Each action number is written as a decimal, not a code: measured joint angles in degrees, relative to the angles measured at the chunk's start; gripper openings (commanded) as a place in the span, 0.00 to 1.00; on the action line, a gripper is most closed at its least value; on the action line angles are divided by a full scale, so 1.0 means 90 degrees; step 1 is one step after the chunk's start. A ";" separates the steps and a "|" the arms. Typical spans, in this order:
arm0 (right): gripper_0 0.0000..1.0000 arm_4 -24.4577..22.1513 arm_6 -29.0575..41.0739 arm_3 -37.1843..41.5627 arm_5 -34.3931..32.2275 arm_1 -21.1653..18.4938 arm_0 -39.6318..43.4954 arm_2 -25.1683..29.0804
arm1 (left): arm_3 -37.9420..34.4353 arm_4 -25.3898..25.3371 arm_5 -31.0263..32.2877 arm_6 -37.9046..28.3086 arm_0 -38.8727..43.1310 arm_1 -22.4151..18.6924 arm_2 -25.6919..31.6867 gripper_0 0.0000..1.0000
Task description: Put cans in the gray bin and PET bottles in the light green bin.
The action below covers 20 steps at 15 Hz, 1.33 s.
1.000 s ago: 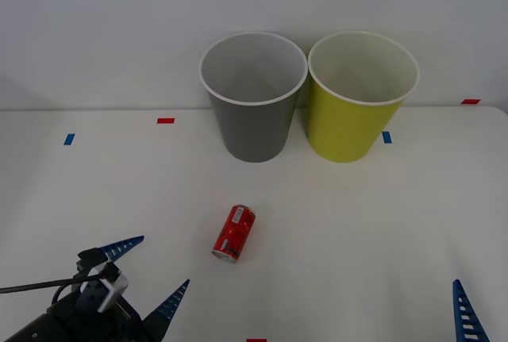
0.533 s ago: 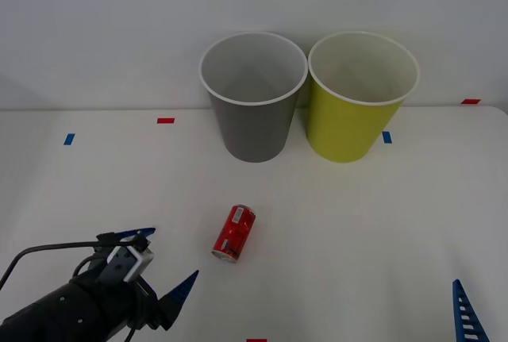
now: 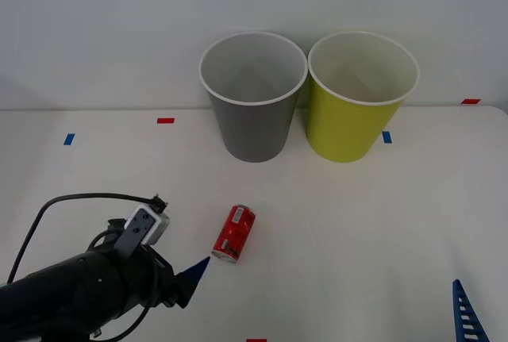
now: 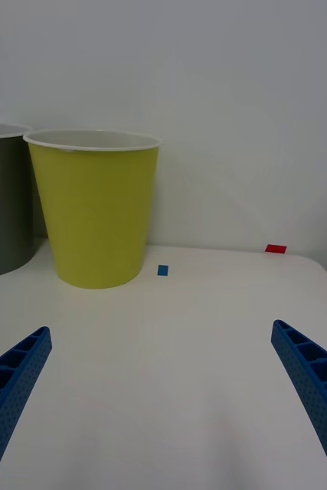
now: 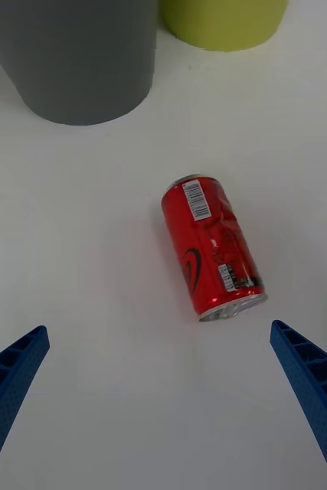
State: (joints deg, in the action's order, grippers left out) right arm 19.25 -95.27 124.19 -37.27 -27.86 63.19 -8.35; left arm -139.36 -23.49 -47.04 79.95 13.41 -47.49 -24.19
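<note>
Cans here means one small red can (image 3: 234, 233), lying on its side near the middle of the white surface (image 3: 381, 223), well in front of the gray bin (image 3: 253, 96) and the light green bin (image 3: 362, 96), which stand side by side at the far edge. We judge it light, thin-walled and smooth, so it may roll or skid if nudged on its curved side, and it could dent under a hard squeeze; the best hold looks to be across the round body, midway between the two silver ends, with the fingers closing on the curved sides. Our left hand (image 5: 163, 398) sits toward the near left of the surface, spread wide open and aimed at the can, with nothing between its fingers. Our right hand (image 4: 163, 398) waits at the near right corner, open as well and holding nothing. From above we see the whole layout, with one blue fingertip of the left hand just beside the can's near end. From the left wrist we get what that view lacks: the barcode and print on the can, its silver end turned toward us, and both fingers lying clear of it. From the right wrist we see the green bin's full side and a strip of the gray one.
</note>
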 measured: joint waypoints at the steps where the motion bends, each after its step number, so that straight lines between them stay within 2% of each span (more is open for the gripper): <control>1: 1.00 0.0000 0.0000 0.0000 0.0000 0.0000 0.0000 0.0000 | -0.0002 -0.0142 -0.0276 -0.0248 -0.0169 0.0106 -0.0010 1.00; 7: 1.00 0.0000 0.0000 0.0000 0.0000 0.0000 0.0000 0.0000 | -0.0004 -0.0233 -0.2014 -0.0702 -0.1240 0.0652 -0.0278 1.00; 11: 1.00 0.0000 0.0000 0.0000 0.0000 0.0000 0.0000 0.0000 | 0.0003 -0.0179 -0.2887 -0.0985 -0.1668 0.1050 -0.0329 1.00; 14: 1.00 0.0000 0.0000 0.0000 0.0000 0.0000 0.0000 0.0000 | 0.0044 -0.0021 -0.3270 -0.1182 -0.1953 0.1234 -0.0411 1.00; 15: 1.00 0.0000 0.0000 0.0000 0.0000 0.0000 0.0000 0.0000 | 0.0119 0.0129 -0.3295 -0.1449 -0.2075 0.1242 -0.0561 1.00; 17: 1.00 0.0000 0.0000 0.0000 0.0000 0.0000 0.0000 0.0000 | 0.0251 0.0332 -0.3301 -0.2006 -0.2375 0.1180 -0.0893 1.00; 20: 1.00 0.0000 0.0000 0.0000 0.0000 0.0000 0.0000 0.0000 | 0.0370 0.0371 -0.3298 -0.2191 -0.2658 0.0992 -0.1113 1.00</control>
State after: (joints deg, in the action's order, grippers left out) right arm 19.25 -95.27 124.19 -37.27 -27.86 63.19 -8.35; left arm -136.03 -20.15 -76.72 60.23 -10.52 -38.56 -34.20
